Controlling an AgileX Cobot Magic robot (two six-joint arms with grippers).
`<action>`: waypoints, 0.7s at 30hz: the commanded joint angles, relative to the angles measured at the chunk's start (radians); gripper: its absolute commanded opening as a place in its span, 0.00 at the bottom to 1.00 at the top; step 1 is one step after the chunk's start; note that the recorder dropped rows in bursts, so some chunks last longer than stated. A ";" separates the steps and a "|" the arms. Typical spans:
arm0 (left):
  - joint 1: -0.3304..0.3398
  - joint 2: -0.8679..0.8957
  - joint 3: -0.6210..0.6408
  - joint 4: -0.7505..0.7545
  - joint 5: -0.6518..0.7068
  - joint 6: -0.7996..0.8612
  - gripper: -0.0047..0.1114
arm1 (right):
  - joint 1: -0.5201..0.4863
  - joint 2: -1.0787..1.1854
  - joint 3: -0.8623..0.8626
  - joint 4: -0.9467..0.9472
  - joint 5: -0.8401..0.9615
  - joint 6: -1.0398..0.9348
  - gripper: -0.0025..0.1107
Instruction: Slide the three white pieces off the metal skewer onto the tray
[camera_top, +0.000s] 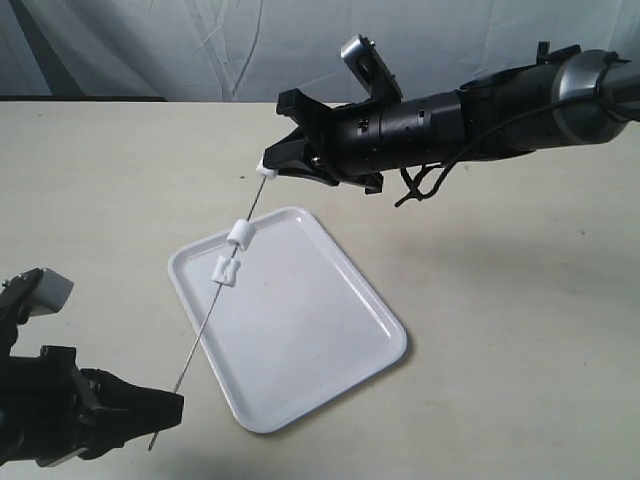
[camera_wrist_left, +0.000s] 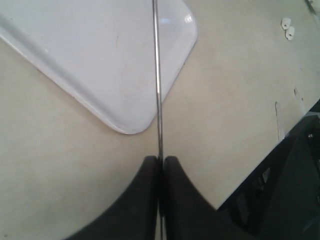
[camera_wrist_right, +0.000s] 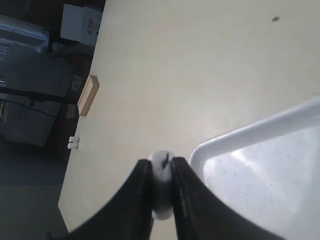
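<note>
Table | left end effector grips skewer | right end effector grips piece | exterior: two pieces threaded

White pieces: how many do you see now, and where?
3 white pieces. One pinched by the right gripper at the skewer's upper end; two threaded mid-skewer over the tray's rim. Tiny white specks on the table: unclear.

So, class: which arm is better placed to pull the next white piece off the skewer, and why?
Right. The right gripper is shut on the top white piece at the skewer's upper end; the left gripper is shut on the lower end, steadying it over the tray.
</note>
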 joint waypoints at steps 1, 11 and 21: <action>-0.006 -0.005 0.005 0.044 -0.066 0.015 0.04 | -0.017 -0.001 -0.035 0.042 -0.108 -0.003 0.14; -0.006 -0.005 0.005 0.044 -0.057 0.015 0.04 | -0.030 -0.003 -0.068 0.042 -0.144 -0.003 0.14; -0.006 -0.005 0.005 -0.030 0.188 0.017 0.04 | -0.026 -0.008 -0.068 -0.448 -0.055 0.314 0.14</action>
